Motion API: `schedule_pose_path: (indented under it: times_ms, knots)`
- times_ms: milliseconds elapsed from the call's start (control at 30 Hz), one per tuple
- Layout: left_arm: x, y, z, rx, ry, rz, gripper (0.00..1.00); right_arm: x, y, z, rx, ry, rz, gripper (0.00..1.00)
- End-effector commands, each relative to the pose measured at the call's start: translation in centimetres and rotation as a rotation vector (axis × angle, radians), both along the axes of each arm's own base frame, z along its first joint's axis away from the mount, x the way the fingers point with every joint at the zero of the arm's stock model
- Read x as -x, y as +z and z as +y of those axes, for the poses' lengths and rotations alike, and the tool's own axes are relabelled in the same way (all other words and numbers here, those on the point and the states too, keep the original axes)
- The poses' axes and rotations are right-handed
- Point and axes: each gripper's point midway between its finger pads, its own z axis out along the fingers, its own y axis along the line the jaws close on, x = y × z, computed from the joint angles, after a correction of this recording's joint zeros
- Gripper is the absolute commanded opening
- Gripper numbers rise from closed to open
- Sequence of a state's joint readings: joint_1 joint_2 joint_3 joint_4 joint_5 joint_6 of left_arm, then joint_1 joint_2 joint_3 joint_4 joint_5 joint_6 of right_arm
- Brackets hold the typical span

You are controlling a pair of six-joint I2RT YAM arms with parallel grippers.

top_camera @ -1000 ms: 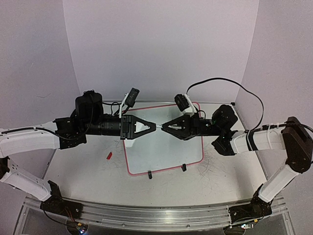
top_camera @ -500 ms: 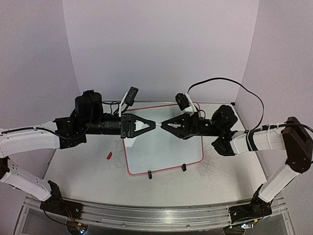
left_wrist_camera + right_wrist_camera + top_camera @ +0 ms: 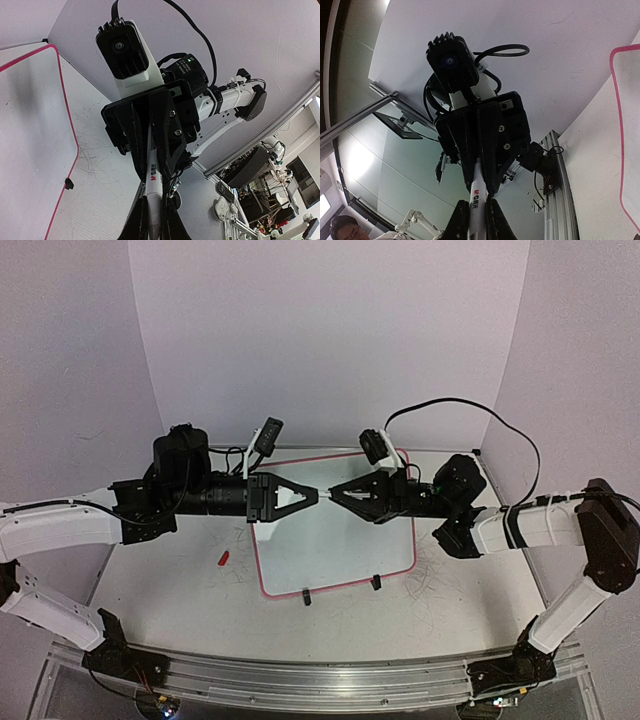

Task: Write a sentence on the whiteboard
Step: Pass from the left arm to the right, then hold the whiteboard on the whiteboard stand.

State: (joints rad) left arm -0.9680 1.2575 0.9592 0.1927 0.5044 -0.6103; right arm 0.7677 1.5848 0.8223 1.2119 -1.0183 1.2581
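The whiteboard (image 3: pixel 335 552) lies flat on the table, glossy white with a red rim and two black clip feet at its near edge. The sentence is out of view; the board surface that shows looks blank. Above the board's far half, a white marker (image 3: pixel 324 496) hangs level between both grippers. My left gripper (image 3: pixel 314 497) is shut on one end and my right gripper (image 3: pixel 334 496) on the other, tips almost touching. In the left wrist view the marker (image 3: pixel 154 182) runs from my fingers (image 3: pixel 137 222) into the right gripper (image 3: pixel 160 125). The right wrist view shows the marker (image 3: pixel 478 196) likewise.
A small red cap (image 3: pixel 223 559) lies on the table left of the board. Faint grey scribbles (image 3: pixel 440 575) mark the tabletop to the board's right. White walls close in the back and sides. The aluminium rail (image 3: pixel 300 680) runs along the near edge.
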Motion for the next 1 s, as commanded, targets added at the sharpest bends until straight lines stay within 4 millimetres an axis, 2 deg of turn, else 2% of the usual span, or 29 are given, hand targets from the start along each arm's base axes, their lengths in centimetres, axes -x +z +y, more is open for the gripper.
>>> schedule_pose_path:
  times_ms: [0,233,267,300,400,467,533,600,700,833,967]
  knots:
    - [0.8,0.5,-0.5,0.020,-0.041,-0.016,0.00,1.1,2.4,0.2,-0.069,0.024,-0.081,0.00]
    - [0.0,0.8,-0.2,0.023,0.011,-0.020,0.01,1.5,2.2,-0.1,-0.070,0.021,-0.123,0.00]
    - [-0.3,0.8,0.0,0.023,0.027,-0.019,0.05,1.5,2.3,-0.2,-0.073,0.011,-0.134,0.00]
    - [-0.6,0.8,0.3,0.024,0.044,-0.018,0.14,1.4,2.2,-0.3,-0.073,-0.007,-0.145,0.00]
    - [-2.1,0.9,2.0,0.017,0.143,-0.020,0.52,-0.2,1.3,-0.9,-0.024,-0.115,-0.156,0.00]
    - [-3.2,0.8,3.7,-0.014,0.235,-0.024,0.70,-1.7,0.4,-1.3,0.055,-0.226,-0.183,0.00]
    - [-4.0,0.8,5.6,-0.040,0.330,-0.036,0.86,-3.1,-0.8,-2.2,0.185,-0.352,-0.221,0.00]
    - [-4.7,1.1,7.7,-0.054,0.419,-0.044,0.94,-3.9,-0.9,-3.8,0.256,-0.466,-0.257,0.00]
    - [-5.7,0.5,10.5,-0.094,0.549,-0.033,0.99,-4.6,-0.1,-7.9,0.299,-0.677,-0.291,0.00]
    - [-7.6,-1.0,14.1,-0.139,0.727,0.018,0.99,-3.7,1.2,-12.5,0.272,-0.857,-0.381,0.00]
    - [-8.9,-3.2,15.4,-0.169,0.790,0.078,0.99,-3.5,3.3,-15.6,0.314,-0.994,-0.483,0.00]
